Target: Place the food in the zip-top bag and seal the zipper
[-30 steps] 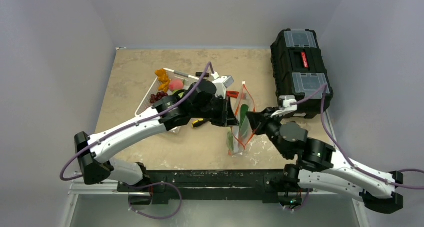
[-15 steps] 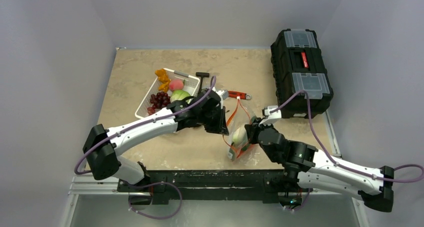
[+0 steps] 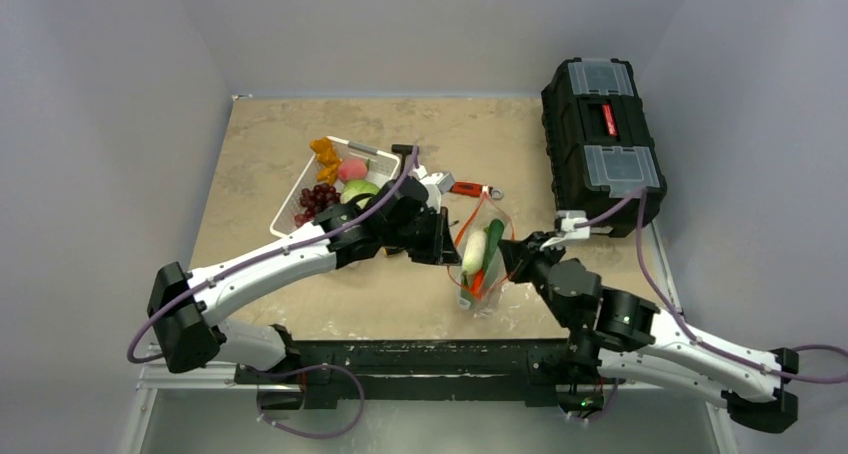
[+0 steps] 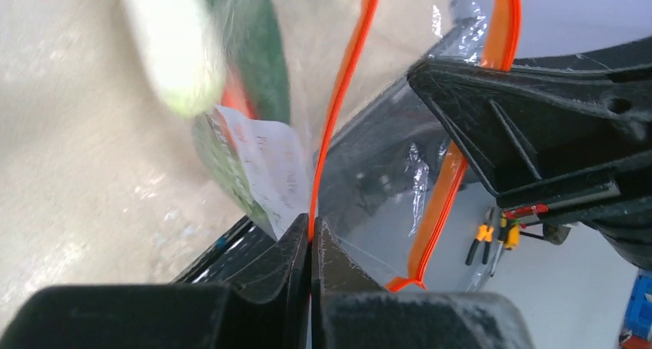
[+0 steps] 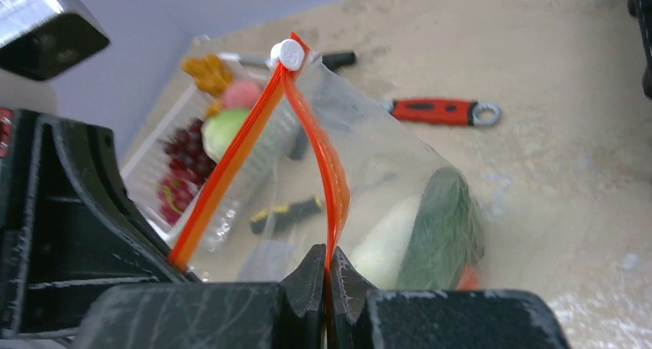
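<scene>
a: where are we with the bag [image 3: 488, 296]?
b: we hold it up between us, mouth open. the left gripper [image 4: 311, 232] has its fingers pressed together on one lip of the zipper [image 4: 347, 80], and the right gripper [image 5: 327, 263] pinches the other lip the same way. we can't tell if the bottom touches the table [image 3: 270, 134].
a: and the food?
b: a radish [image 3: 473, 251], a dark green piece [image 3: 494, 242] and an orange piece [image 4: 234, 99] sit low in the bag. grapes [image 3: 318, 198], a peach [image 3: 351, 168], a cabbage [image 3: 361, 189] and orange bits [image 3: 323, 154] lie in the basket [image 3: 288, 209], apart from the bag.
a: so we judge it mid-loading, not sealing.
b: yes. next we'd need one gripper free to fetch from the basket, so the other must hold the mouth open alone, or we lay the bag down first. sealing comes last.
</scene>
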Action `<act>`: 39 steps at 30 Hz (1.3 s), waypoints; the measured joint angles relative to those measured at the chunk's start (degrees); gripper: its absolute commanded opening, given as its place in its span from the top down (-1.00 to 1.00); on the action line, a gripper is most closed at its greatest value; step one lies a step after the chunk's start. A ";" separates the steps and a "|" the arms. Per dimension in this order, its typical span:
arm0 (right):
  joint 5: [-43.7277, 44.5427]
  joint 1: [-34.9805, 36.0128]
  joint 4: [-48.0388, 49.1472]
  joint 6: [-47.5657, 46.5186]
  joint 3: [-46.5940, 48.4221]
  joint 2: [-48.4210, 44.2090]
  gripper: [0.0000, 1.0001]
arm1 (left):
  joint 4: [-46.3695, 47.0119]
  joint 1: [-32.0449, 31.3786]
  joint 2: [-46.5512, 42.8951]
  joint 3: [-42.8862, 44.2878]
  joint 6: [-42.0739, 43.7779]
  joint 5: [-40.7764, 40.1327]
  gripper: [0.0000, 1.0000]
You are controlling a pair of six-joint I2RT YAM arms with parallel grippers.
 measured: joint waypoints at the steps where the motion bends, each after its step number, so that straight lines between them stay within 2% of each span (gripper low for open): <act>1: -0.02 0.00 0.00 0.66 -2.05 0.39 1.00 | 0.02 0.22 0.46 -1.66 -0.28 0.09 1.00; 6: 0.07 0.00 -1.77 2.60 -6.38 5.03 1.00 | -1.49 1.27 4.20 -3.26 -0.85 0.98 1.00; 12: 0.79 0.00 -3.72 1.16 -0.81 5.53 1.00 | -2.16 1.38 4.96 6.16 -0.74 3.85 1.00; 15: 0.92 0.00 -2.45 -0.02 2.21 3.65 1.00 | -0.55 1.16 2.97 7.02 -0.79 4.90 1.00; 20: 1.95 0.00 -0.26 -0.31 1.29 0.48 1.00 | 1.46 1.66 -0.26 2.36 -0.98 5.07 1.00; 24: 2.54 0.00 0.07 0.85 -3.89 0.46 1.00 | 1.64 2.91 0.83 -3.08 -1.42 5.11 0.97; 27: 2.62 0.00 -0.79 1.66 -6.12 1.20 1.00 | 1.09 3.41 2.95 -3.67 -1.31 5.57 0.50; 29: 2.86 0.00 -0.87 1.84 -6.16 1.64 1.00 | 0.17 3.45 3.82 -2.78 -0.90 6.08 0.27; 39: 4.81 0.00 -0.98 1.16 -1.88 4.61 1.00 | -8.37 6.56 3.45 9.55 6.58 9.22 -0.28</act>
